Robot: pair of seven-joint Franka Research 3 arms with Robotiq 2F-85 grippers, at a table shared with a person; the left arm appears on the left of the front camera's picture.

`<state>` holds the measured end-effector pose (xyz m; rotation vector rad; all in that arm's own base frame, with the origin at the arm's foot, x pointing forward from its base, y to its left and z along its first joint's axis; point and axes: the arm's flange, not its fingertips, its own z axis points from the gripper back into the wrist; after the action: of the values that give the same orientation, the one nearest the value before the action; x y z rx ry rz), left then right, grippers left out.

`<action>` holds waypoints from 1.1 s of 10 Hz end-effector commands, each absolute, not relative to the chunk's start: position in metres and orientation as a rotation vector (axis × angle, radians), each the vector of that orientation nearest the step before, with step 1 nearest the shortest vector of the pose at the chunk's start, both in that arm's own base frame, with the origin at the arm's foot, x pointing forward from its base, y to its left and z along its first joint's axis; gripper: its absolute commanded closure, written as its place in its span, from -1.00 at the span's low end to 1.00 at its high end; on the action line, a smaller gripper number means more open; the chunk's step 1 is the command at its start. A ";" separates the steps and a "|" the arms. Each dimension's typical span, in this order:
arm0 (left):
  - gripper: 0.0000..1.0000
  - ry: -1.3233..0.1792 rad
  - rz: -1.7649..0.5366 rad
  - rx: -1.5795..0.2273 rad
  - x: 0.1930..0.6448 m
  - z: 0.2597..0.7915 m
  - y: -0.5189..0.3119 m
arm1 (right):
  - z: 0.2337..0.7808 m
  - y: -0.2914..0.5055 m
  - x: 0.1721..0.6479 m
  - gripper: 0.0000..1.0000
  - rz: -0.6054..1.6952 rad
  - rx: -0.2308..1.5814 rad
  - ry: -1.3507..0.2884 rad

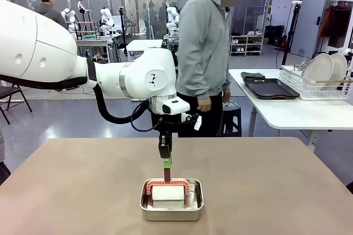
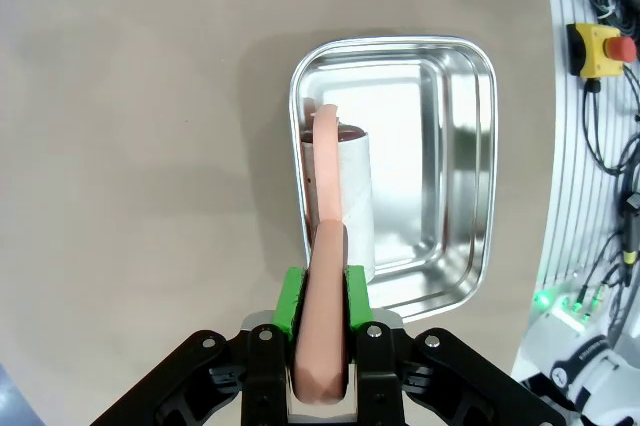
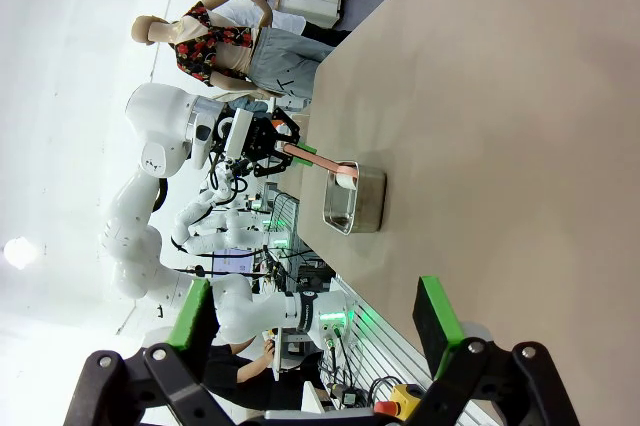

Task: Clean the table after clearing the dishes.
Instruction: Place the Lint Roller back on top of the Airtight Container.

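Tan-brown and bare around its middle, the table (image 1: pixel 276 191) carries a small steel pan (image 1: pixel 171 200) near the robot's edge. Green pads (image 2: pixel 289 298) of the left gripper (image 1: pixel 166 173) pinch the pink handle (image 2: pixel 326 276) of a white cleaning roller (image 1: pixel 168 193) inside that pan. Right gripper (image 3: pixel 315 321) hangs with fingers spread wide, holding nothing. Beyond, white plates (image 1: pixel 325 69) and dark trays (image 1: pixel 270 87) rest on a white side table (image 1: pixel 287 111) beside a standing person (image 1: pixel 204 53).

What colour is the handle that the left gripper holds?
The handle is salmon pink, clearest in the left wrist view.
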<state>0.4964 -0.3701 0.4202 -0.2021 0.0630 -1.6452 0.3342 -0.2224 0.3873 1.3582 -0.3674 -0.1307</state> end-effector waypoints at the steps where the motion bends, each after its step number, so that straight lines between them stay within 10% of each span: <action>1: 0.58 0.054 -1.672 -0.202 0.505 0.405 -0.361 | 0.391 -0.222 0.333 -1.00 -0.128 1.359 -0.372; 11: -0.81 0.054 -1.641 -0.156 0.495 0.438 -0.366 | 0.391 -0.222 0.333 -1.00 -0.128 1.359 -0.372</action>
<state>0.4992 -0.3696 0.4339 -0.1799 0.0325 -1.6490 0.3342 -0.2224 0.3872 1.3582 -0.3674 -0.1307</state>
